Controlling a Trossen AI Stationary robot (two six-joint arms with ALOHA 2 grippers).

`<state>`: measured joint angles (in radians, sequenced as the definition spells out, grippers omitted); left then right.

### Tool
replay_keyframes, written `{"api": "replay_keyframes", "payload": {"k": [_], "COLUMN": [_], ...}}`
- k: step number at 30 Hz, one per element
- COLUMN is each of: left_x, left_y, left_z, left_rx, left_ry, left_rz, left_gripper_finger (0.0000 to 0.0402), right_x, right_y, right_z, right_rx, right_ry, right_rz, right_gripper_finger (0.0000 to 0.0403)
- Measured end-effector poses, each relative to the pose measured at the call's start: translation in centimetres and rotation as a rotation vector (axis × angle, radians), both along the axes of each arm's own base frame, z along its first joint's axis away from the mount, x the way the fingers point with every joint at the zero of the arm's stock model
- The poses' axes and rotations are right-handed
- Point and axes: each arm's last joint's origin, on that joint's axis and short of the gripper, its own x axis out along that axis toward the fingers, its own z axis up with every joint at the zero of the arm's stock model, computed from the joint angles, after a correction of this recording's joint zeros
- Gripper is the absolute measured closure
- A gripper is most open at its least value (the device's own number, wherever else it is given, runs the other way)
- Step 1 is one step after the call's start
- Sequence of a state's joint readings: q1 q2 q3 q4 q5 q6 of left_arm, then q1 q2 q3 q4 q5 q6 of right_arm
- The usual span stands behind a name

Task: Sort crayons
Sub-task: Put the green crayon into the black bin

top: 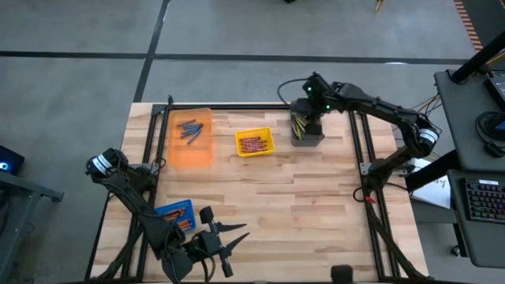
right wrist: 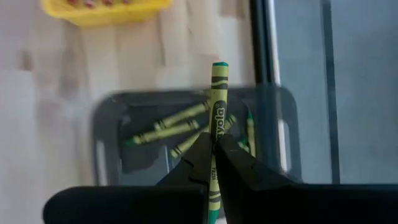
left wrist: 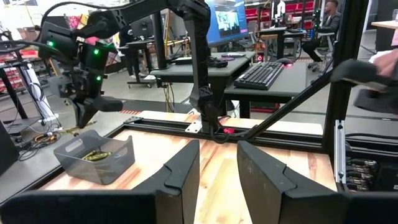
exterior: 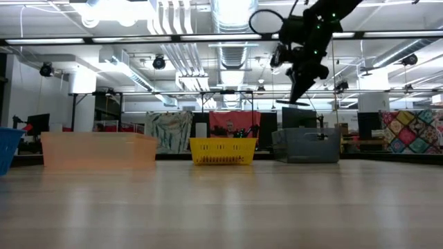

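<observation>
My right gripper [right wrist: 214, 146] hangs over the grey bin [right wrist: 112, 124], shut on a yellow-green crayon [right wrist: 217, 106]. Several like crayons [right wrist: 168, 127] lie on that bin's floor. In the high view the right gripper [top: 298, 122] is at the far right, above the grey bin [top: 308, 130]. Blue crayons [top: 189, 128] lie in the orange bin [top: 192, 150], red ones [top: 252, 143] in the yellow bin [top: 254, 152], orange ones in the blue bin [top: 175, 211]. My left gripper [top: 229, 237] waits open at the near left, its fingers [left wrist: 180, 174] around nothing. My right gripper pinches the crayon between its two fingertips. The fingers slant down from above, and the crayon lies roughly level across them, its green tip [right wrist: 219, 65] sticking out well past them. The crayon is lifted clear above the grey bin.
A black frame [top: 237, 106] runs along the table's far edge and sides. The four bins stand apart, with bare wood in the table's middle and near right. Beyond the right edge stand a desk with a keyboard [top: 481, 201] and cables.
</observation>
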<state>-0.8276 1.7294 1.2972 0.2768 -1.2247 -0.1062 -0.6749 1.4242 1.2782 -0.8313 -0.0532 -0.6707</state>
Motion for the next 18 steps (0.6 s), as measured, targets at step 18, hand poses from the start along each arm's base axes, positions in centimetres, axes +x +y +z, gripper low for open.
{"api": "replay_keyframes", "payload": {"k": [18], "left_x": [0.0], "left_y": [0.1], "left_z": [0.0], "left_rx": [-0.002], "left_ry": [-0.009], "left_rz": [0.051], "left_gripper_finger": [0.0311], "right_x": [-3.2], "right_y": [-3.5], "right_z": [-5.3], "right_rx": [-0.069], "right_ry": [-0.031], "right_rz": [-0.100], "right_gripper_finger": [0.0394]}}
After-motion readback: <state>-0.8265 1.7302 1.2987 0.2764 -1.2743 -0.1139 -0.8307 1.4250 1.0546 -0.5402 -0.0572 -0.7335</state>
